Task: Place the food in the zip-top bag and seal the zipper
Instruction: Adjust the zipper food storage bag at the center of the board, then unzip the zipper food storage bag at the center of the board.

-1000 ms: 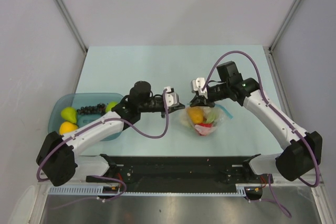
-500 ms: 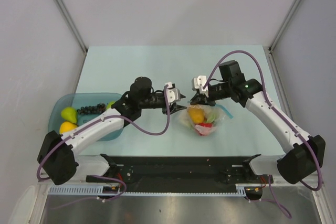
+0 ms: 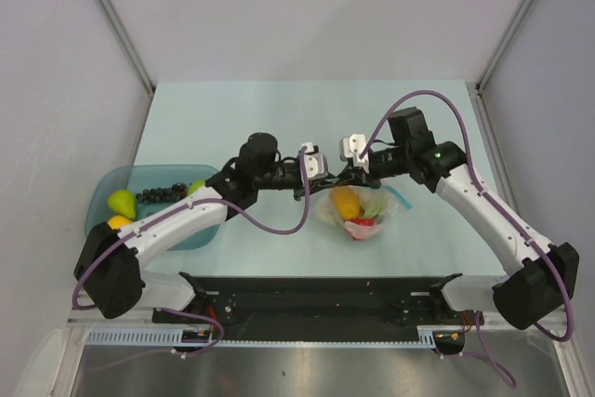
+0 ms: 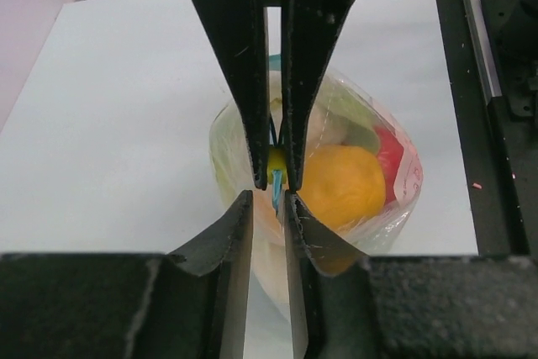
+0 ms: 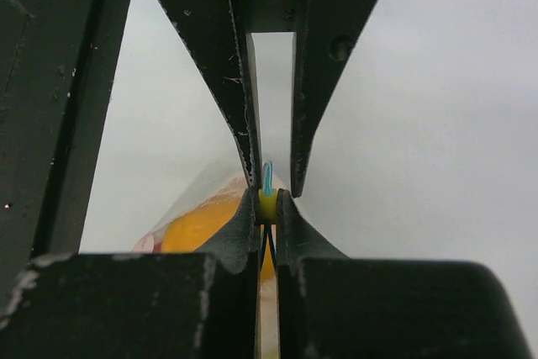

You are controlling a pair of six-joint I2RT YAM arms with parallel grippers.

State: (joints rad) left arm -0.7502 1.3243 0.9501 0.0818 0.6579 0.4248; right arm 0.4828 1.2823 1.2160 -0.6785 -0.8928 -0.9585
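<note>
The bag (image 3: pixel 361 213) sits just off the middle of the surface (image 3: pixel 232 118), toward four o'clock. The food (image 3: pixel 350 205) is inside it, orange, red and pale green showing through the plastic, so we're on the sealing step.

At the bag's twelve o'clock, the right claw (image 5: pixel 267 201) is clamped tight on the zipper (image 5: pixel 267 178), with the blue strip standing up between its tips. At ten o'clock, the left claw (image 4: pixel 274 192) is narrow and straddles the same strip with a sliver of gap either side. It isn't biting, by the look of it.

Next move, I'd say: the left claw closes fully on the strip, then slides along the mouth away from the right one, which anchors the end. That calls for staying square on the strip; drift off it and the track won't press shut. How much of the zipper is already joined, I can't tell.
</note>
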